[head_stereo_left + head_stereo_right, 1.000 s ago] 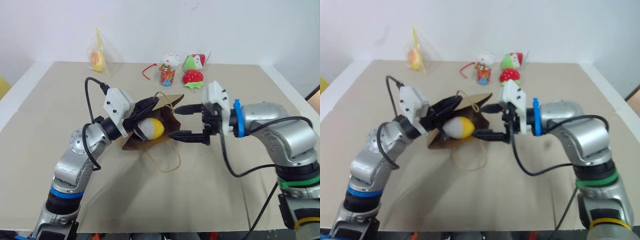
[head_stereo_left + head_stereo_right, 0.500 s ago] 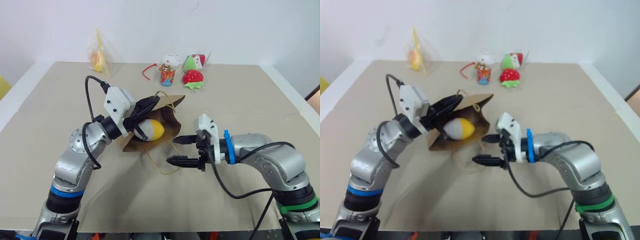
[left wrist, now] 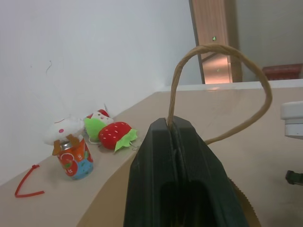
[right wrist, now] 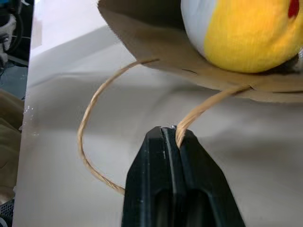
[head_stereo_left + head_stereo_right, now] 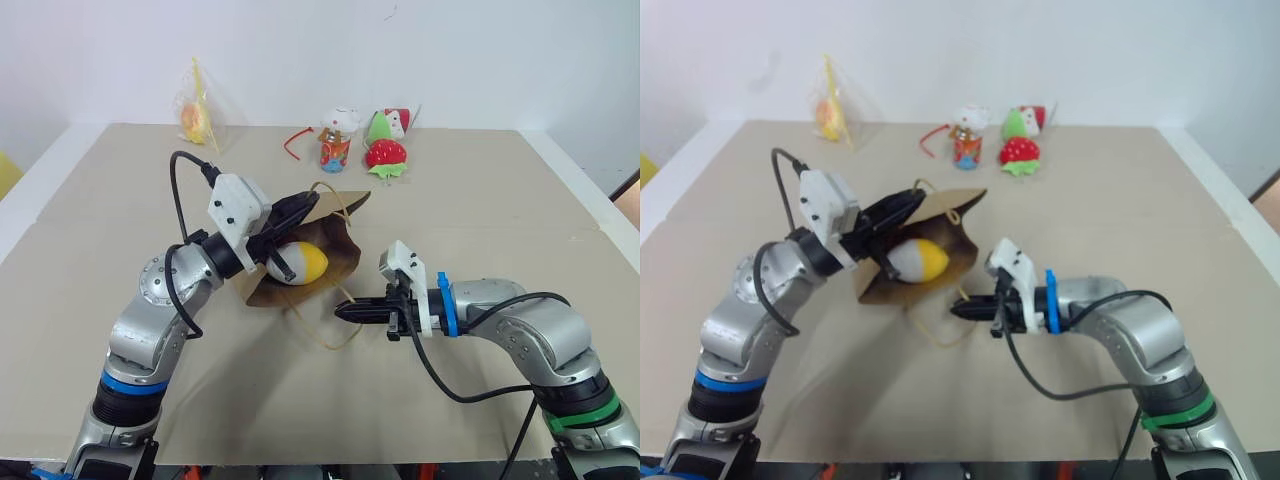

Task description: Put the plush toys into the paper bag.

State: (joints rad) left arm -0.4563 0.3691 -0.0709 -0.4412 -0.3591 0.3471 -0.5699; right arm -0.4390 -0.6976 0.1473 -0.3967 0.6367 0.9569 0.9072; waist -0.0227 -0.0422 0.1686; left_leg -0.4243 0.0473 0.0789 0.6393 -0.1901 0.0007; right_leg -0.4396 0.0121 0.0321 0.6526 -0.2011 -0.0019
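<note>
From the head camera, the paper bag (image 5: 318, 252) lies open-mouthed on the table (image 5: 450, 200), the yellow-and-white toy (image 5: 300, 262) at its mouth. In the left wrist view the left gripper (image 3: 174, 130) pinches one cord handle (image 3: 222, 49). In the right wrist view the right gripper (image 4: 175, 137) clamps the other handle (image 4: 94, 109), so lifting both should settle the toy inside.

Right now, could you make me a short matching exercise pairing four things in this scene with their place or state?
Things:
1. left gripper
2. right gripper
3. egg-shaped plush
4. strawberry plush

Place or state:
A. at the table's far edge
B. inside the paper bag
C. shut on the lower handle
D. shut on the upper handle

Pairs: 1-D, 2-C, 3-B, 4-A
</note>
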